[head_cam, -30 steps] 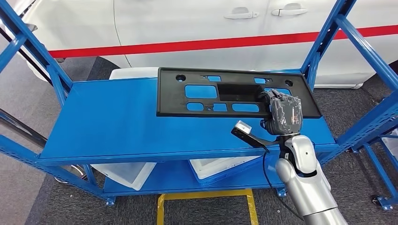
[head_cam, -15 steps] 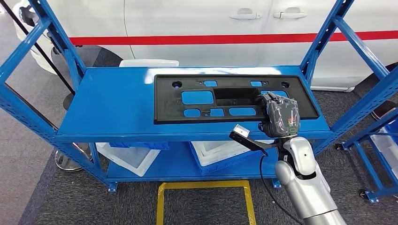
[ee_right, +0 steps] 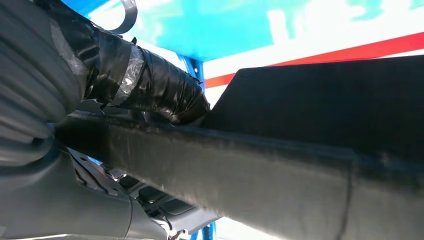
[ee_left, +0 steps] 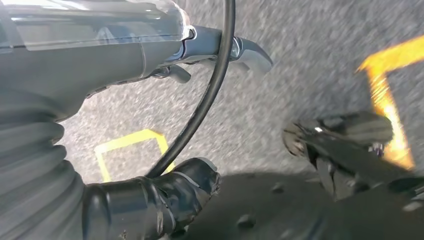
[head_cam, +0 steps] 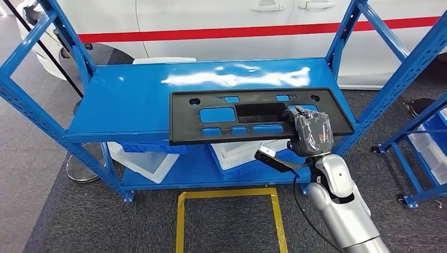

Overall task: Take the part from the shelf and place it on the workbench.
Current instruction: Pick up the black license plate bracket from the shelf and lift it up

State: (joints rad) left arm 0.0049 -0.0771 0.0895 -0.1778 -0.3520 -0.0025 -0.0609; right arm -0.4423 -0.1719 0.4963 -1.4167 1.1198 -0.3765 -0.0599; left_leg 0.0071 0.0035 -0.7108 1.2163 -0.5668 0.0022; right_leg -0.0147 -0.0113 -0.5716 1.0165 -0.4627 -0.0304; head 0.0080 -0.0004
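The part (head_cam: 253, 98) is a long flat black plastic panel with several cut-outs. It juts out past the front edge of the blue shelf (head_cam: 132, 105). My right hand (head_cam: 311, 132), wrapped in black, grips its right end, near the front edge. In the right wrist view the thumb (ee_right: 150, 85) presses on the underside of the panel (ee_right: 310, 100), with the other fingers on top. My left hand (ee_left: 100, 55) hangs over the grey floor with its fingers apart and nothing in it.
A white car (head_cam: 211, 21) with a red stripe stands behind the shelf. Blue uprights (head_cam: 392, 84) flank the shelf on both sides. White trays and blue bins (head_cam: 142, 161) sit on the lower level. Yellow floor tape (head_cam: 226, 195) lies in front, and another blue rack (head_cam: 427, 142) stands at the right.
The whole view has shifted, so the camera has moved. The panel, held by my right hand, has come forward from lying fully on the shelf to overhanging its front edge.
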